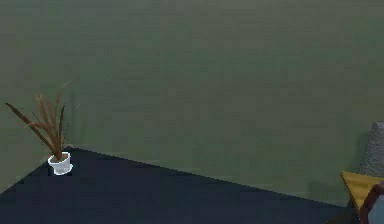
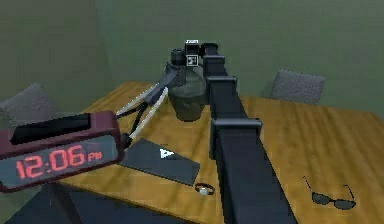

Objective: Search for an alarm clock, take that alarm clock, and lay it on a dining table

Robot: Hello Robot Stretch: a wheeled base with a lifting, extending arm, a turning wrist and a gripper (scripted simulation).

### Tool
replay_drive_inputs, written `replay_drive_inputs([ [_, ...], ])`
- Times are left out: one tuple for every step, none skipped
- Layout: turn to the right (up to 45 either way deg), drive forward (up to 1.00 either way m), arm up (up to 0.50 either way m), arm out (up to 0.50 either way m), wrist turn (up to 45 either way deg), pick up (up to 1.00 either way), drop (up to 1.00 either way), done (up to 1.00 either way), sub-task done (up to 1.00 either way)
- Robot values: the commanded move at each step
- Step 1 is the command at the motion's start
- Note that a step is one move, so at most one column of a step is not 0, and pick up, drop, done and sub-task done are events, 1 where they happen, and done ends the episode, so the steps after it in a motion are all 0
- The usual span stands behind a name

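Maroon alarm clock (image 2: 60, 150) hangs at the end effector's (image 2: 126, 124) far end, held clear of the wooden table (image 2: 300, 150).

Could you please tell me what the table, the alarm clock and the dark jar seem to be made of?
The table looks like wood: orange-brown planks with grain lines. The alarm clock seems dark red plastic, smooth and matt, with a glowing red display. The dark jar may be glazed ceramic or glass; its faint sheen leaves that open.
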Motion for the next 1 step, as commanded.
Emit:
replay_drive_inputs([
  [0.0, 0.0, 0.0, 0.0, 45.0, 0.0, 0.0, 0.0, 0.0],
])
